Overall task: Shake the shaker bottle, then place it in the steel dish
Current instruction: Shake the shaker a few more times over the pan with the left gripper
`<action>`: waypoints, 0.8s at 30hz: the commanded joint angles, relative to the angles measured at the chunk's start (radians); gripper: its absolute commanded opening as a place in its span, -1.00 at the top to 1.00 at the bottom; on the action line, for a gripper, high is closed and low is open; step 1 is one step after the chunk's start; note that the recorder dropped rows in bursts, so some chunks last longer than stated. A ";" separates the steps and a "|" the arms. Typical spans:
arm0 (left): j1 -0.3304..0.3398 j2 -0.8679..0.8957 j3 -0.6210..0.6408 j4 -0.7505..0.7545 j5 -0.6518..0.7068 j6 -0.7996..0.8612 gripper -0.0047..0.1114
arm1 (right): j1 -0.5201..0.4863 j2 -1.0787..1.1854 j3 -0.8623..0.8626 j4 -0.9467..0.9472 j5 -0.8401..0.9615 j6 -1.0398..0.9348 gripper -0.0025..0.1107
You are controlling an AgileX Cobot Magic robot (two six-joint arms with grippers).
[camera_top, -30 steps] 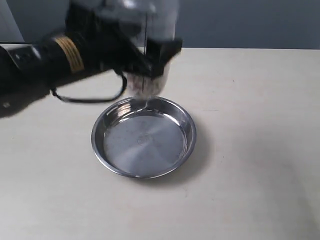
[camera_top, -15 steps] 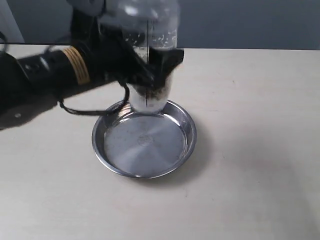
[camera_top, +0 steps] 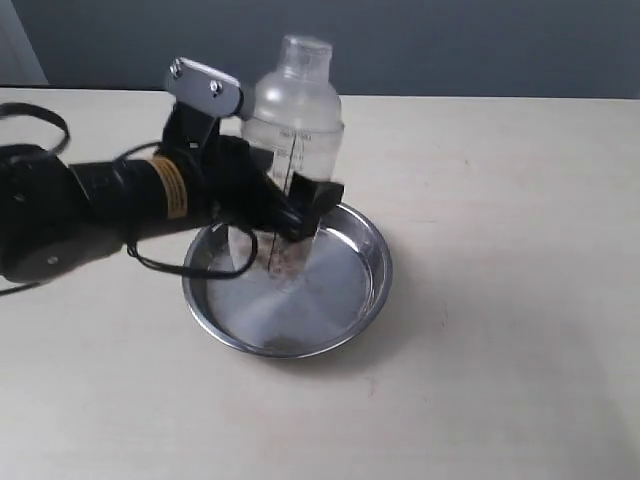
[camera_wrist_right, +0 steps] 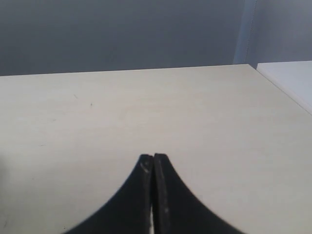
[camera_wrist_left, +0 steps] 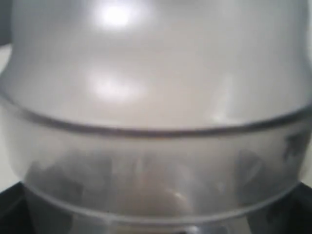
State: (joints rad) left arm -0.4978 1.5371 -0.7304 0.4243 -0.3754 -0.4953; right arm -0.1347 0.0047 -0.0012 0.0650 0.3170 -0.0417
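Note:
The shaker bottle (camera_top: 295, 110) is upright, frosted and clear, with its domed top and small cap uppermost and a black scale down its side. Brown bits lie at its bottom. Its base is over the steel dish (camera_top: 375, 270); I cannot tell whether it rests on the metal. My left gripper (camera_top: 287, 208) reaches in from the left, shut on the bottle's lower body. The bottle (camera_wrist_left: 156, 97) fills the left wrist view, blurred. My right gripper (camera_wrist_right: 153, 159) is shut and empty over bare table, out of the exterior view.
The beige table (camera_top: 500, 200) stretches round the dish, with a grey wall behind its far edge. A black cable (camera_top: 40, 118) loops off the left arm at the far left. The right wrist view shows the table's corner (camera_wrist_right: 253, 66).
The left gripper has come down with the bottle, from above the dish with its top out of view to lower over the dish. The arm has moved straight down.

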 commanded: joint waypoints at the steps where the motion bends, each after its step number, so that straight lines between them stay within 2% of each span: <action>1: -0.004 -0.063 -0.039 -0.004 -0.088 0.031 0.91 | -0.003 -0.005 0.001 0.001 -0.012 -0.002 0.97; 4: -0.003 0.064 0.002 -0.004 -0.101 -0.036 0.91 | -0.003 -0.005 0.001 0.001 -0.012 -0.002 0.97; 6: -0.003 -0.004 -0.010 0.033 -0.182 -0.080 0.91 | -0.003 -0.005 0.001 0.001 -0.012 -0.002 0.97; 8: 0.006 -0.119 -0.065 0.052 -0.244 0.013 0.91 | -0.003 -0.005 0.001 0.001 -0.012 -0.002 0.97; 10: 0.007 -0.161 -0.106 0.025 -0.146 0.077 0.91 | -0.003 -0.005 0.001 0.001 -0.012 -0.002 0.97; 13: 0.000 -0.062 -0.040 -0.008 0.001 0.070 0.91 | -0.003 -0.005 0.001 0.001 -0.012 -0.002 0.97; 15: 0.000 0.011 -0.012 -0.048 -0.008 0.024 0.91 | -0.003 -0.005 0.001 0.001 -0.012 -0.002 0.97; 17: 0.000 -0.057 -0.023 -0.001 -0.064 -0.037 0.91 | -0.003 -0.005 0.001 0.001 -0.012 -0.002 0.97; 19: 0.000 -0.149 -0.062 0.043 -0.114 0.008 0.91 | -0.003 -0.005 0.001 0.001 -0.012 -0.002 0.97; 21: 0.000 -0.164 -0.064 0.021 -0.076 0.034 0.91 | -0.003 -0.005 0.001 0.001 -0.012 -0.002 0.97; 24: -0.004 -0.022 0.010 0.008 -0.021 0.028 0.91 | -0.003 -0.005 0.001 0.001 -0.012 -0.002 0.97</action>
State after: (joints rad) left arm -0.4933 1.4099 -0.7750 0.4449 -0.4247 -0.4694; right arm -0.1347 0.0047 -0.0012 0.0650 0.3187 -0.0417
